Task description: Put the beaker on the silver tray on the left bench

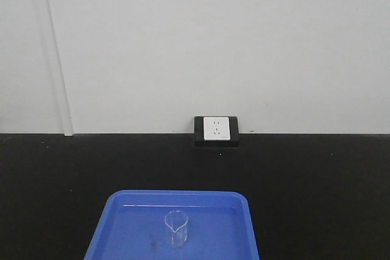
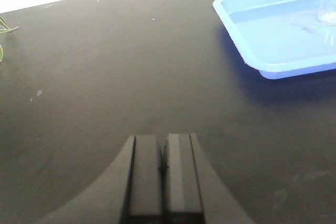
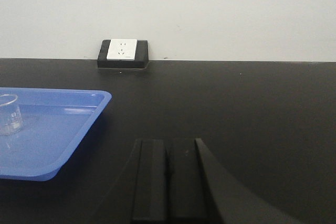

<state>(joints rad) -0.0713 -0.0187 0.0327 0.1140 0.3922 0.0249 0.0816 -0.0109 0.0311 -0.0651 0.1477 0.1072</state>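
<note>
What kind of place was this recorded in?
Most likely a laboratory: a black bench runs along a plain white wall, a small glass beaker stands in a blue tray, and a socket sits at the bench's back edge.

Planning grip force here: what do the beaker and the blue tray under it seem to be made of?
The beaker: clear glass by the look, see-through with bright rim highlights, though clear plastic can't be excluded. The blue tray: likely moulded plastic, uniform colour, rounded corners, soft sheen.
</note>
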